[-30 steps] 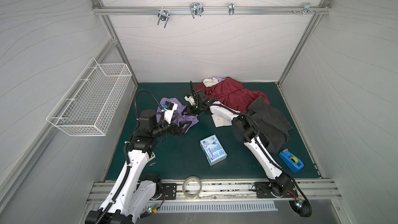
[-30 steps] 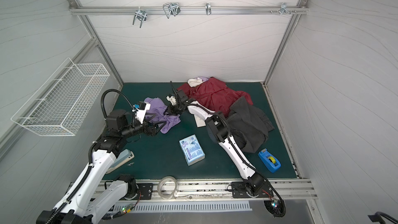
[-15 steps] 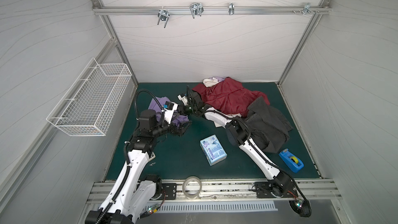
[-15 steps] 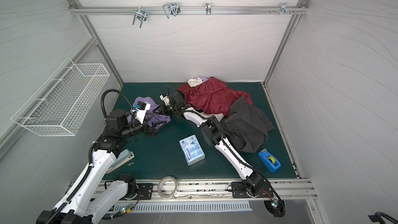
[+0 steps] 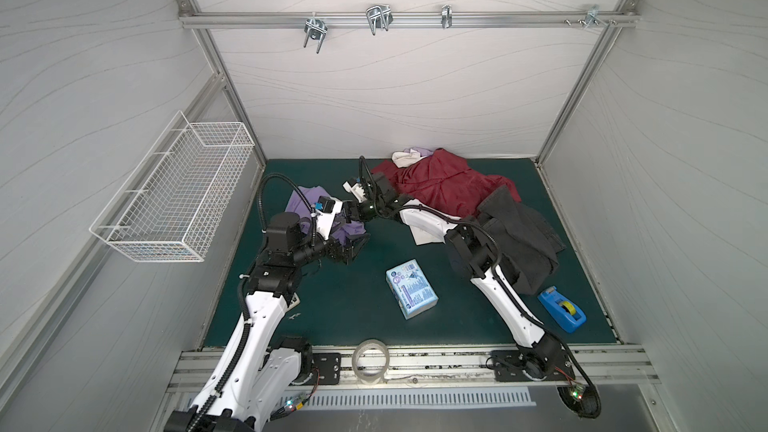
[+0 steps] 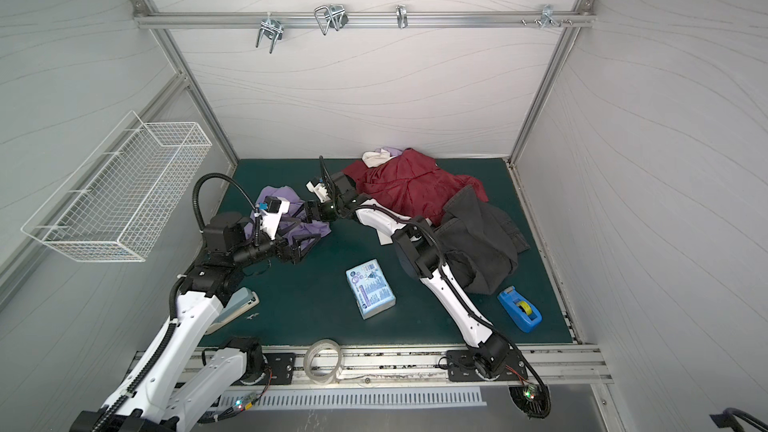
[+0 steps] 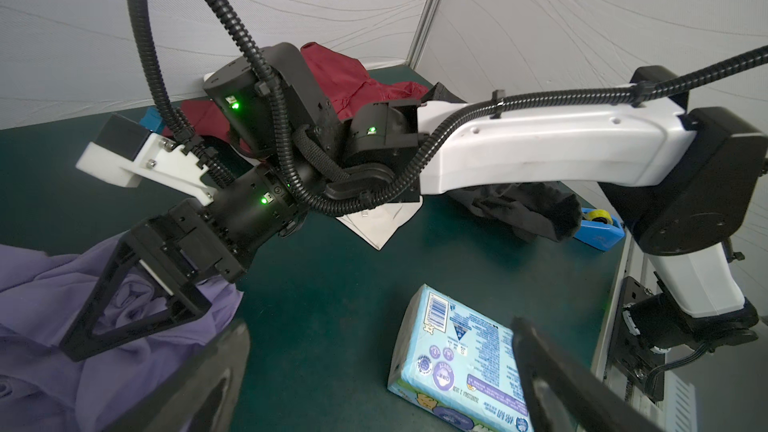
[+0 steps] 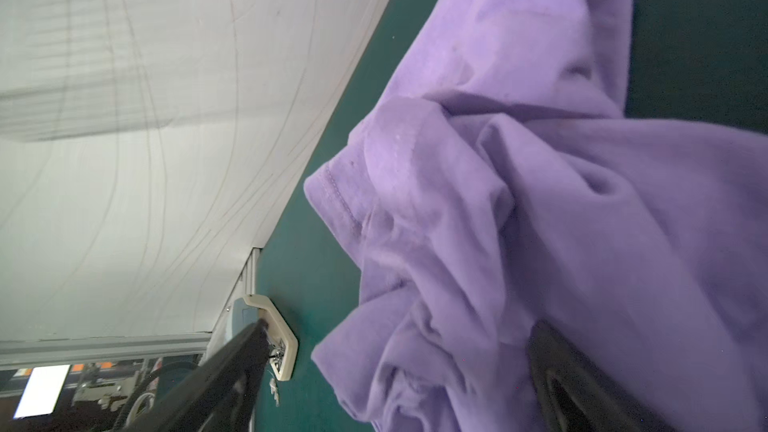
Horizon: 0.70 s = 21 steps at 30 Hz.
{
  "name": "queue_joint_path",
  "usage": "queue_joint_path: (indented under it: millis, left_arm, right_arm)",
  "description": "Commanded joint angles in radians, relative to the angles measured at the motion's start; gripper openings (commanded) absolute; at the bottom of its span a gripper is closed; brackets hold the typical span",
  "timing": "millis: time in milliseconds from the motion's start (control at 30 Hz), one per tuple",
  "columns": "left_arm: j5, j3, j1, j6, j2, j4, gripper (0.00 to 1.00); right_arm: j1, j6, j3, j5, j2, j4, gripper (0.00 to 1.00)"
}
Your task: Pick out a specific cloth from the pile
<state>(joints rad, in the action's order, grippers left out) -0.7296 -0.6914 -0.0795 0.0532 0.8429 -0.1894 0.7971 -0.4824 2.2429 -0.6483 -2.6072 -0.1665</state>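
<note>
The lavender cloth (image 5: 306, 196) is one thin, soft knit garment with a stitched hem, crumpled into loose folds on the dark green mat (image 5: 357, 309). It lies left of the pile (image 5: 457, 201) and apart from it. In both top views the left arm's white camera mount covers its middle. The right gripper (image 6: 309, 214) reaches across to the cloth with its two black fingers spread wide, and the fabric bunches loosely between them, unclamped. Both fingertips are in plain sight in the right wrist view. The left gripper (image 7: 378, 326) hangs just beside the cloth, also spread wide and holding nothing. The pile shows one glossy maroon satin cloth (image 5: 440, 184), one matte dark grey-black garment (image 5: 515, 238) and white scraps (image 5: 407, 156), partly hidden by the right arm. One glossy light blue packet (image 5: 411, 288) lies in front.
</note>
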Motion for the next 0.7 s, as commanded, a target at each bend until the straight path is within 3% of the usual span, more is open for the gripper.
queue_joint_path:
  millis: [0, 133, 433, 667]
  left_arm:
    - [-0.014, -0.007, -0.003, 0.020, -0.014, 0.036, 0.99]
    - [-0.016, -0.010, -0.003, 0.016, -0.014, 0.036, 0.99]
    - [-0.002, -0.012, -0.005, 0.005, 0.003, 0.047, 0.99]
    - [0.069, -0.035, -0.004, -0.004, 0.067, 0.033, 0.99]
  right_arm:
    - [-0.024, 0.109, -0.030, 0.055, 0.108, -0.208, 0.99]
    - [-0.077, 0.182, -0.192, 0.078, 0.253, -0.271, 0.99]
    - [-0.248, 0.439, -0.590, 0.185, 0.781, -0.422, 0.99]
    - [-0.379, 0.524, -0.797, 0.500, 1.102, -0.464, 0.99]
